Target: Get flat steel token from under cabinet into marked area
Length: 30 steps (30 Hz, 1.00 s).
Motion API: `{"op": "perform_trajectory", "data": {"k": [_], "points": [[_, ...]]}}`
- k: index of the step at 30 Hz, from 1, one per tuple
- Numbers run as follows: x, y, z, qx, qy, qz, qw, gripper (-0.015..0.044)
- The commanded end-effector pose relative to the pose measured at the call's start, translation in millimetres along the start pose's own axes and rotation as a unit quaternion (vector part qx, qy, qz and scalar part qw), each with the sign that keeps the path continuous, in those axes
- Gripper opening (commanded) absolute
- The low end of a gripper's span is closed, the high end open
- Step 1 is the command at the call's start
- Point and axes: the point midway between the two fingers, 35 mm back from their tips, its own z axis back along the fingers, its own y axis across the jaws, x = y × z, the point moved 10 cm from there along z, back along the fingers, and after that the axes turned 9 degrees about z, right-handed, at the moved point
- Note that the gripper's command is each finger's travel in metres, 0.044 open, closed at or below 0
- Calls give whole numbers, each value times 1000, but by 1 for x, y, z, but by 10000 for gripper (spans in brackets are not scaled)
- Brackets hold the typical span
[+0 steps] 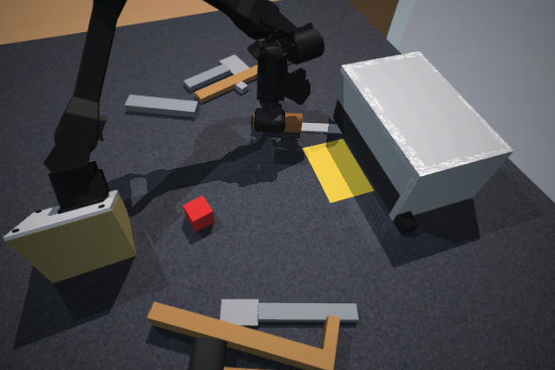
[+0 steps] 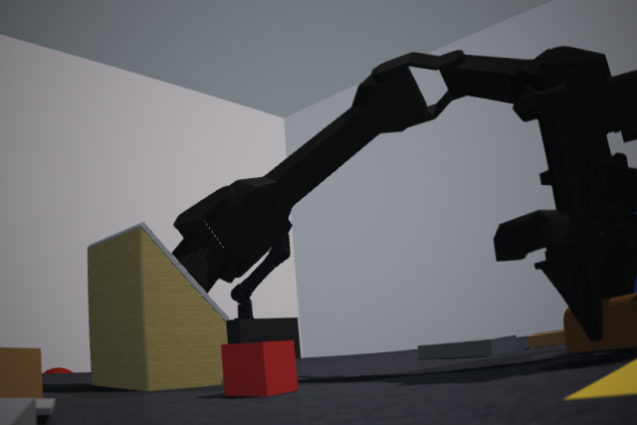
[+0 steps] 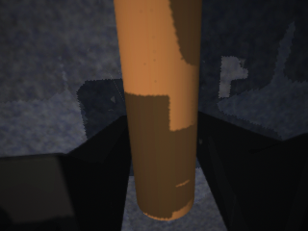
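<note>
My gripper (image 1: 270,120) (image 2: 605,326) (image 3: 159,121) is shut on the rounded orange handle (image 1: 294,122) (image 2: 619,326) (image 3: 156,58) of a tool, low over the table. The tool's flat pale blade (image 1: 314,126) points at the cabinet (image 1: 426,110); its far end reaches the left part of the dark vent slots (image 1: 365,151), and the tip is hidden. The yellow marked area (image 1: 334,171) (image 2: 614,384) lies in front of the cabinet, on the near side of the blade. I cannot see the token in any view.
A red cube (image 1: 198,212) (image 2: 257,368) stands left of the marked area. A grey bar (image 1: 161,105), an orange stick (image 1: 224,85) and a small pale cube (image 1: 241,87) lie behind the gripper. A hooked orange bar (image 1: 269,339) and a wide-headed grey tool (image 1: 309,312) lie at the front.
</note>
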Motion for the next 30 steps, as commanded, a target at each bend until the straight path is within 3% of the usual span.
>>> {"op": "perform_trajectory", "data": {"k": [1,30], "points": [[7,-2,0,0,-1,0,1000,0],[6,-25,-1,0,-1,0,1000,0]]}}
